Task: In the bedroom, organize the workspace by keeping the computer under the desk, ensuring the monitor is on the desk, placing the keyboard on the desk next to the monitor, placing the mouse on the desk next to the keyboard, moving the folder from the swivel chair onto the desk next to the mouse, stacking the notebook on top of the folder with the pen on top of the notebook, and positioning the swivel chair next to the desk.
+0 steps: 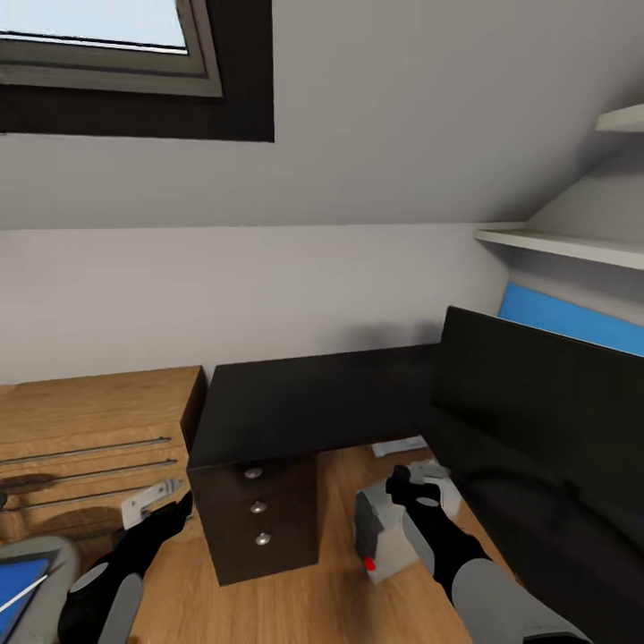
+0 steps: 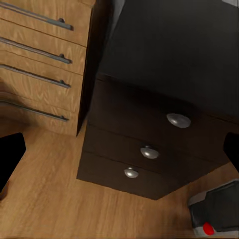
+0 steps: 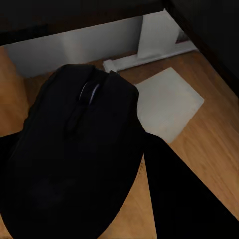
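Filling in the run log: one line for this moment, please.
right gripper: holds mouse | left gripper: open | computer: floor by desk

Desk (image 1: 313, 394) top is lying bare and open from above, from the wall to its front edge. Monitor (image 1: 546, 394) is blocking the right end, standing close against the desk's corner. Drawers (image 1: 258, 519) are closing off the left of the underside. Computer (image 1: 386, 535) is sitting on the floor just right of the drawers, narrowing the gap there. Wooden cabinet (image 1: 89, 429) is flanking the desk's left side, touching or nearly so.

Right gripper (image 1: 413, 487) is hanging above the computer, below desk height, the mouse (image 3: 79, 149) filling its jaws.
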Motion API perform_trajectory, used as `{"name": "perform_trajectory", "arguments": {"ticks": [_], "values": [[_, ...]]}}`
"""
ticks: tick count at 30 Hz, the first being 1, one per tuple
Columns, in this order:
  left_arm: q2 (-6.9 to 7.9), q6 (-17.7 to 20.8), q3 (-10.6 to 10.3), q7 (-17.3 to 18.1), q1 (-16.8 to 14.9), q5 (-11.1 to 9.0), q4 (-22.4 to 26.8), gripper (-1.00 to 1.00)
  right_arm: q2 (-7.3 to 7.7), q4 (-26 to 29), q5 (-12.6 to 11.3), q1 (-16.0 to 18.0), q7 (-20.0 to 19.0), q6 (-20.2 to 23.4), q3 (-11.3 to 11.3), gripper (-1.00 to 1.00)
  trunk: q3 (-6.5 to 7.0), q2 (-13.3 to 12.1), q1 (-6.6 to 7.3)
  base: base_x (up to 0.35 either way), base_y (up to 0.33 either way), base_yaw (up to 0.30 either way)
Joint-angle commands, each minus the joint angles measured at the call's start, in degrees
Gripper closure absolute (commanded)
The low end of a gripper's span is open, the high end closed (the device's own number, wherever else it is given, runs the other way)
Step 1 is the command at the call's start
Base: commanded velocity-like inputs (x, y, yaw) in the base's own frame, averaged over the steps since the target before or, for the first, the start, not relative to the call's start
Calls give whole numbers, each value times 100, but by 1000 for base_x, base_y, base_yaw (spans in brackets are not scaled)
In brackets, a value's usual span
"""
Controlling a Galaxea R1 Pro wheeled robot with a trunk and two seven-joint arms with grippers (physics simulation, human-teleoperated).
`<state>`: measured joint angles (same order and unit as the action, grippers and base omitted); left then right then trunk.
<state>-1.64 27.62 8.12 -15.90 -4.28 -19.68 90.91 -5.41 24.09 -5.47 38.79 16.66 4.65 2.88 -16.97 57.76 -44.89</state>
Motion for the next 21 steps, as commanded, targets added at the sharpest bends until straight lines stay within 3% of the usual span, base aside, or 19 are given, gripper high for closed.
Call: {"name": "perform_trajectory", "arguments": {"ticks": [1,4,5,9,21], "values": [[-5,21,-111,-39,-4,-51,7,-100,-11,9,-10,-2,67,-18,58,100,-7,5,-1,0,0,278],[-4,14,-376,-48,-3,-36,6,-100,-73,2,164,-12,119,-158,93,100,-7,5,-1,0,0,278],[-3,14,-472,-48,-7,-29,6,-100,-139,-4,324,-39,183,-220,104,100,-7,5,-1,0,0,278],[-3,15,-537,-40,-7,-26,6,-100,-242,-18,597,-96,325,-264,121,100,-7,5,-1,0,0,278],[7,25,-566,-28,-8,-20,6,-100,-304,-51,673,-133,355,-271,144,100,-7,5,-1,0,0,278]]}}
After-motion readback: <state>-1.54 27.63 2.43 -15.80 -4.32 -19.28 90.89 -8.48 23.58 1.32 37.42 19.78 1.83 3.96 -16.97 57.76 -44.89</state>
